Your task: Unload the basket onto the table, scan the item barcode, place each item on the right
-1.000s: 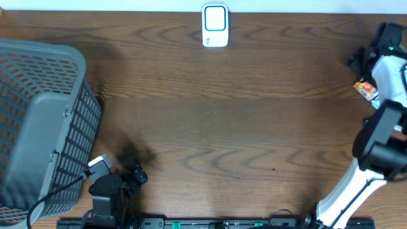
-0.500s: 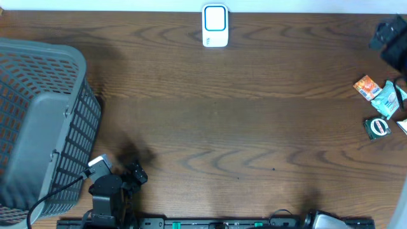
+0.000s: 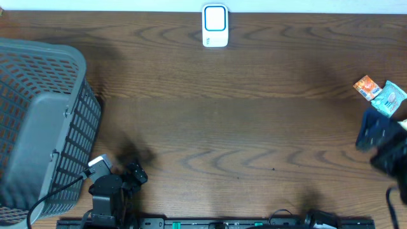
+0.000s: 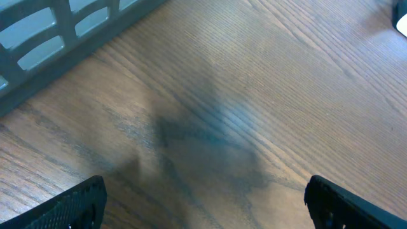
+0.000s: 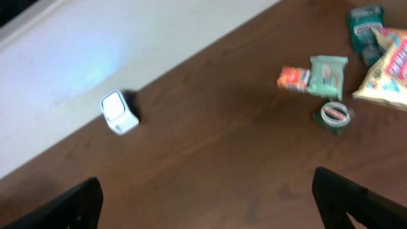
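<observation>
Nothing is held; the packets point(image 5: 327, 75) lie loose on the table point(image 4: 286, 83).
The left gripper point(image 4: 203, 198) spreads its fingers wide over bare wood, with a grey basket point(image 4: 57, 38) ahead to their left. The right gripper point(image 5: 206, 194) is equally wide and empty. A white scanner point(image 5: 119, 112) sits ahead-left of its fingers and the packets ahead-right, their printing too blurred to read.

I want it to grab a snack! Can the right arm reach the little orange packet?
Probably yes: the right gripper is open, the orange packet lies well below and ahead, with nothing between them.
</observation>
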### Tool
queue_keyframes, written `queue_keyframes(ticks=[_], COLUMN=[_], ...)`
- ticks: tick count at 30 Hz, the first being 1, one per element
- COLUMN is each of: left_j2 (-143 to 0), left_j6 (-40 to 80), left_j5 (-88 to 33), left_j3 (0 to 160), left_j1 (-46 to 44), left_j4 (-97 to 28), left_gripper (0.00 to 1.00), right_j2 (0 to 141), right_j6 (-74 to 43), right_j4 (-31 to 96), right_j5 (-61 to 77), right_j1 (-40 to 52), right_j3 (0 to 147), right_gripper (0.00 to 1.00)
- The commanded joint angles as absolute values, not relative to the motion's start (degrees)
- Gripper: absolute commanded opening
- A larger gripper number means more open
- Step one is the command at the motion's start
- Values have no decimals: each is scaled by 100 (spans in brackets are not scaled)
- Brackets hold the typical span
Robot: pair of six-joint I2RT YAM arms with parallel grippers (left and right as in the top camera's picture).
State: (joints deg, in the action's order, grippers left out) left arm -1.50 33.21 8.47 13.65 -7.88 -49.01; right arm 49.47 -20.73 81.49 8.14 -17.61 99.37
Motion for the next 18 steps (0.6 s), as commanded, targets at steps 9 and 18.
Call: queue_keyframes(ticks=[9, 18], left_j2=[-137, -137], left_j6=[3291, 3293], left_j5=[1011, 1013], left_j3=[1328, 1328], left_j1=[-768, -768], left_j4=[-5238, -5238], left_gripper=[98, 98], right_j2=[4025, 2217], right_j6=[-1686, -1660], right_j4=[9706, 7609], right_j5=[132, -119], right_j1=[-1712, -582], right_j3=[9762, 7640], right_gripper=[99, 99])
